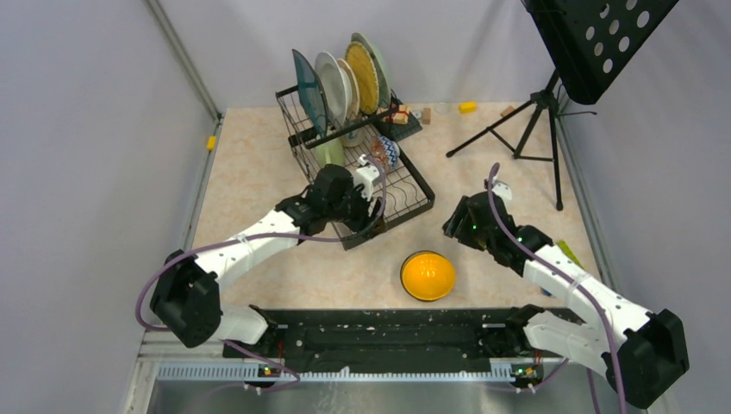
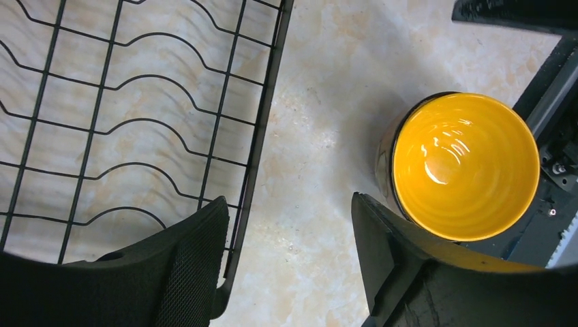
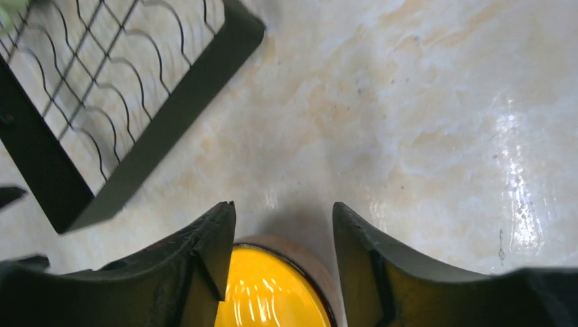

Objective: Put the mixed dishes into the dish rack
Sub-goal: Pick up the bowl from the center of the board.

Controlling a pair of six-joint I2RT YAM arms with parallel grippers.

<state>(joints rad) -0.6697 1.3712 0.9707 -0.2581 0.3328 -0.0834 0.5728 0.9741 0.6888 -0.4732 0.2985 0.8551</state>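
A beige marbled table between pale walls holds everything. The yellow bowl stands upright on the bare tabletop near the front edge, just off the near corner of the black wire dish rack, and it is not yet loaded. Five plates stand on edge in the rack's raised back section (dark teal, white, cream, yellow and pale teal), with a light-green mug below them. The left gripper hangs over the near rim of the rack's flat tray, fingers spread and empty. The right gripper is poised beside the bowl and apart from it, fingers likewise wide with nothing in them. A black music stand stands at the far right, and a yellow block lies by the back wall.
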